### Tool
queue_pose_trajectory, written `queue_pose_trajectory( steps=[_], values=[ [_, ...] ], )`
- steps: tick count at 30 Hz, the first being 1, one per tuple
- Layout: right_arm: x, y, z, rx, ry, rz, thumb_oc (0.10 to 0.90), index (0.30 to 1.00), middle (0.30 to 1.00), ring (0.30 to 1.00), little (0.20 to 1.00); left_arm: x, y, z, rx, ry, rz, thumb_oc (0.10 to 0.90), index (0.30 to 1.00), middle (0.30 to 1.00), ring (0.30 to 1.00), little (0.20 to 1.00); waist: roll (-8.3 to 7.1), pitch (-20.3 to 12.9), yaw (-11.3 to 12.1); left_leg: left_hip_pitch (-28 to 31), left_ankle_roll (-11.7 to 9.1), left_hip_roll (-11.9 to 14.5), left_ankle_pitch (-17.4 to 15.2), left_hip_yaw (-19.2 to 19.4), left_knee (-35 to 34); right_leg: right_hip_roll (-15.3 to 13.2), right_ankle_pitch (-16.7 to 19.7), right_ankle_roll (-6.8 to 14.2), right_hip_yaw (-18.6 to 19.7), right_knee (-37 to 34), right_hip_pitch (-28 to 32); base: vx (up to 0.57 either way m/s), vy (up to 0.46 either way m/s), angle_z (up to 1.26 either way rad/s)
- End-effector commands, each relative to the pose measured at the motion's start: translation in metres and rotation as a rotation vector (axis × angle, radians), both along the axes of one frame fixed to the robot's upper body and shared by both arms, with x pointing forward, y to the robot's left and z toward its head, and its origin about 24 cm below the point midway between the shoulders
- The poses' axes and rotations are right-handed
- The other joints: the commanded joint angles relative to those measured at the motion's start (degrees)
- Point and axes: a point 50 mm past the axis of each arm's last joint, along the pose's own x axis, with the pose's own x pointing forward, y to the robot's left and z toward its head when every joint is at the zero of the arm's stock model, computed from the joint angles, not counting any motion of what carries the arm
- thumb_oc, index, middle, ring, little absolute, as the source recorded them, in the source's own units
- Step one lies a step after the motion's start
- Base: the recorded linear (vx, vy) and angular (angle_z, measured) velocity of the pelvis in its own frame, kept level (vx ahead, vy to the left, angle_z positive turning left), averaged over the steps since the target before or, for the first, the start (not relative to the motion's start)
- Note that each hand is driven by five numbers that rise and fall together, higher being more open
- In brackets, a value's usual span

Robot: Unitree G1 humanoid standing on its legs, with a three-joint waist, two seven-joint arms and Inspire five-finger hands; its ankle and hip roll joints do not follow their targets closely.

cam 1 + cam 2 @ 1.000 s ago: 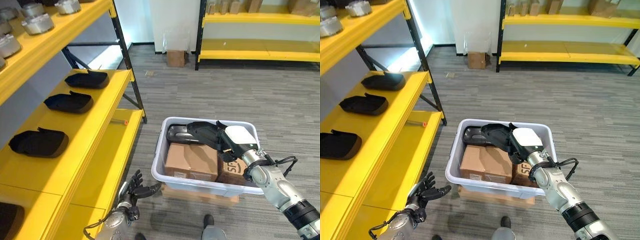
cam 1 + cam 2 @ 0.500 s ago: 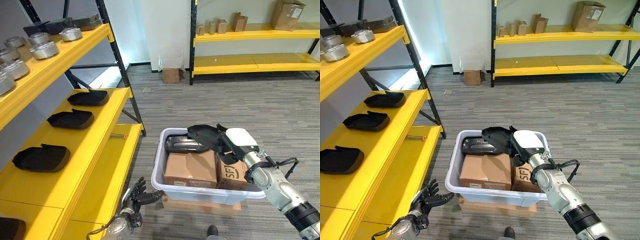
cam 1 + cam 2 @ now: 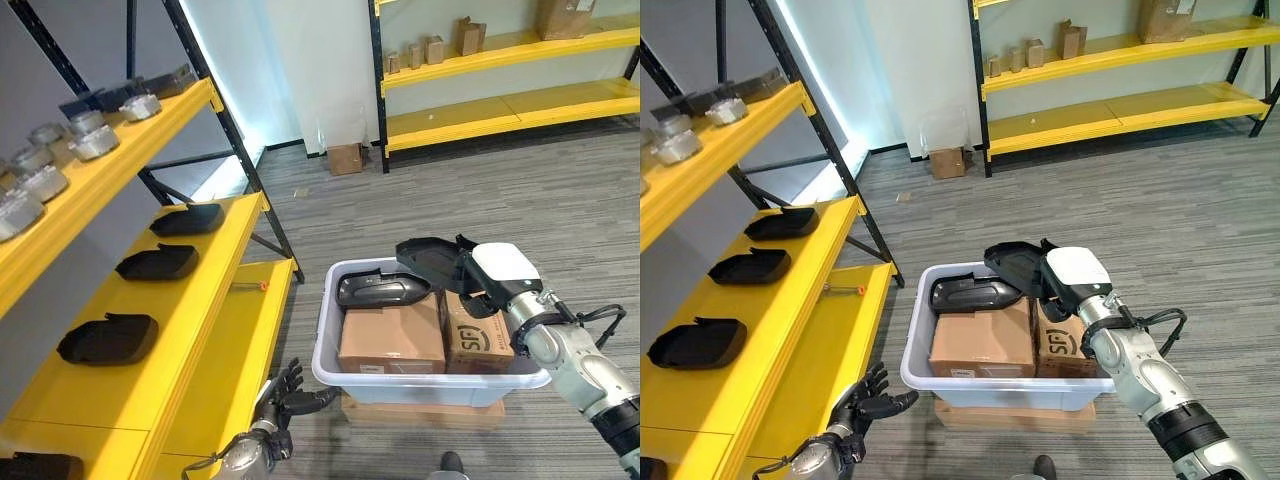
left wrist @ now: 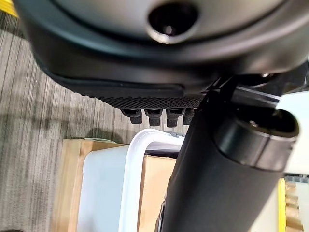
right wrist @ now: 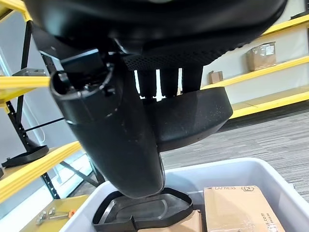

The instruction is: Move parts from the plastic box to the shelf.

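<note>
A pale plastic box (image 3: 430,380) stands on the floor to the right of the yellow shelf (image 3: 195,290). Inside lie a black moulded part (image 3: 380,290) and two cardboard cartons (image 3: 392,340). My right hand (image 3: 500,272) is shut on another black part (image 3: 430,258), holding it above the box's back rim; in the right wrist view the thumb and fingers clamp this part (image 5: 193,116). Four similar black parts (image 3: 155,262) rest on the shelf's middle level. My left hand (image 3: 285,392) hangs open, low beside the shelf's bottom level.
Round metal parts (image 3: 95,140) line the upper shelf level. A small orange-tipped item (image 3: 250,287) lies on the lowest level. The plastic box sits on a flat cardboard base (image 3: 420,410). Another yellow rack (image 3: 500,105) with cartons stands by the far wall, near a small carton (image 3: 347,158).
The whole picture has shifted because the camera moved. My right hand has raised the black part a little above the box. The left hand has stayed open and low.
</note>
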Motion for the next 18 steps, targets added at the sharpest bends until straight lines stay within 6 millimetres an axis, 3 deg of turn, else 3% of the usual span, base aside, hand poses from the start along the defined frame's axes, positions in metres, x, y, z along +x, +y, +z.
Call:
queue_pose_trajectory(
  steps=[1, 4, 9, 18],
  values=[
    [0.023, 0.026, 0.093, 0.054, -0.425, 0.11, 0.4, 0.3, 0.3, 0.3, 0.3, 0.039, 0.006, 0.04, 0.014, -0.243, -0.025, 0.9, 1.0, 1.0, 1.0, 1.0, -3.52, -0.4, 0.1, 3.0, -5.2, 6.7, 4.1, -2.3, 4.2, -1.4, -5.5, 1.3, 2.1, 6.0, -1.8, -0.04, -0.05, 0.03],
    [0.022, 0.026, 0.093, 0.058, -0.431, 0.111, 0.4, 0.3, 0.3, 0.3, 0.3, 0.04, 0.004, 0.039, 0.012, -0.239, -0.027, 0.9, 1.0, 1.0, 1.0, 1.0, -2.84, 0.0, -0.4, 2.9, -5.3, 7.3, 5.4, -2.7, 4.0, -0.8, -6.9, 0.6, 1.8, 8.4, -2.2, -0.03, -0.05, 0.08],
    [0.02, 0.023, 0.088, 0.075, -0.417, 0.096, 0.4, 0.3, 0.3, 0.3, 0.3, 0.04, 0.0, 0.039, 0.003, -0.234, -0.042, 0.9, 1.0, 1.0, 1.0, 1.0, -3.01, -0.1, -0.4, 3.4, -5.4, 8.1, 7.0, -3.6, 3.7, -0.1, -9.1, -0.5, 0.9, 12.3, -2.6, -0.03, -0.062, 0.1],
    [0.035, 0.028, 0.091, 0.077, -0.406, 0.092, 0.4, 0.3, 0.3, 0.3, 0.3, 0.041, 0.001, 0.041, -0.009, -0.235, -0.044, 0.9, 1.0, 1.0, 1.0, 1.0, -5.54, -1.6, 1.7, 5.2, -5.7, 11.3, 10.1, -5.8, 5.6, 3.0, -13.2, -2.7, -0.1, 17.8, -2.6, -0.03, -0.114, 0.05]
  ],
)
